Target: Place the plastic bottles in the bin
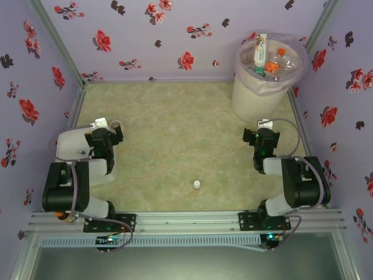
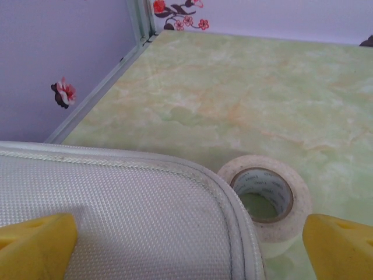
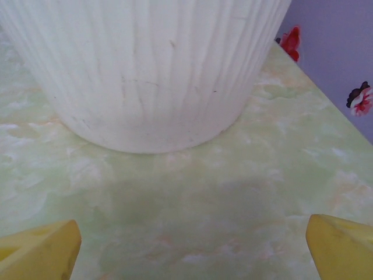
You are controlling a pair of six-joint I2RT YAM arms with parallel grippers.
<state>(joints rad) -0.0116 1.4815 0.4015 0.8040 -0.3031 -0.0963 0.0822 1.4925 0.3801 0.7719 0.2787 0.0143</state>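
Several plastic bottles (image 1: 271,58) sit inside the bin (image 1: 256,99), which stands at the far right corner of the surface (image 1: 175,134). One bottle stands upright against the far rim with its label showing, and orange caps show among the others. Every bottle I can make out is inside the pink liner except one by the left arm's base, so the task isn't finished yet.

Bottles like these should be light, thin-walled and easily dented, with slick sides. A hold across the middle of the body, or just under the stiffer shoulder near the cap, would likely be safest. A hard squeeze could make one pop free.

Facing the bin's ribbed wall from just beside its base, the right end effector (image 3: 192,248) is spread wide and holds nothing. A lone white cap (image 1: 197,185) lies near the middle of the near edge.

At the left edge, the left end effector (image 2: 186,248) hangs over a flat white box (image 2: 116,210). Its yellow fingertips (image 2: 35,245) are wide apart and empty. A roll of tape (image 2: 268,198) lies touching the box's rounded corner.
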